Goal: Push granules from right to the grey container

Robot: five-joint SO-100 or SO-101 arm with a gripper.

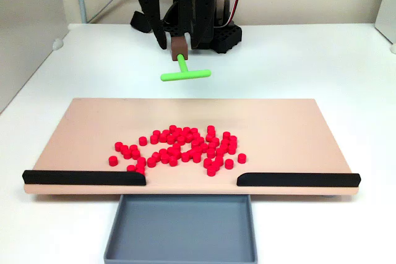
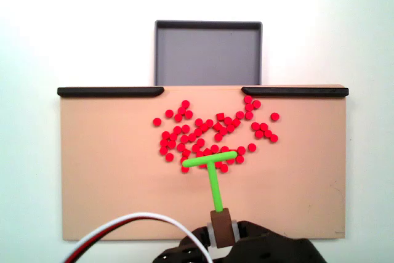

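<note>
Red granules lie scattered mid-board; the grey container sits empty beyond its edge.

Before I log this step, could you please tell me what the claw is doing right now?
Claw: closed on the brown block of the green pusher, which is above the board.

Probably a lab bench: bare white table, purpose-made beige board, plain walls.
</note>
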